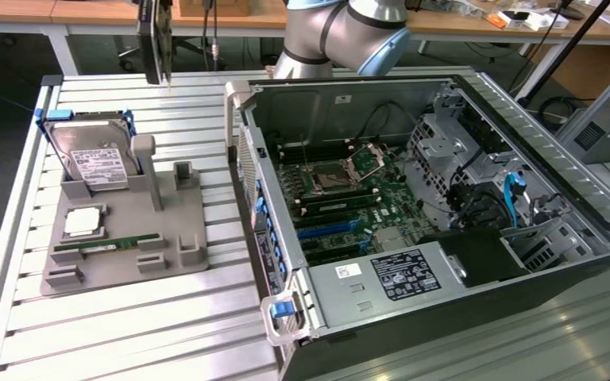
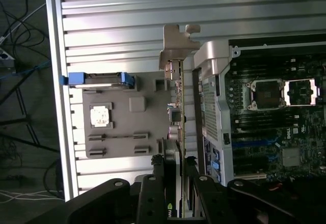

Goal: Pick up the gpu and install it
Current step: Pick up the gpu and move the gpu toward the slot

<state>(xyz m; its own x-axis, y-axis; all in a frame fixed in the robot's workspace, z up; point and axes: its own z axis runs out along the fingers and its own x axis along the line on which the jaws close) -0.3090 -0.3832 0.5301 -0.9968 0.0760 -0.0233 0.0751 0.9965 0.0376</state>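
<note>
At 11 o'clock in the exterior view, the gpu [image 1: 155,40] is hanging edge-on near the far edge of the worktop [image 1: 125,333]. It is staying clear of the grey holder [image 1: 114,266] at 9 o'clock and the open computer case [image 1: 348,111] at 3 o'clock. The frame is cutting off its upper end. In the wrist view, the claw [image 2: 175,170] is pinching the gpu [image 2: 178,96] across both faces and pointing the silver bracket [image 2: 175,46] away, probably for slot alignment. The claw is hiding the card's gripped end.

"DELL" can be read on the motherboard. Illegibly small print is carried by labels on the hard drive [image 1: 93,159], at nine o'clock from the case [image 1: 326,111], and on the power supply [image 1: 399,276]. A green mark on the gpu [image 2: 178,96] reads "nv", the start of "nvidia".
</note>
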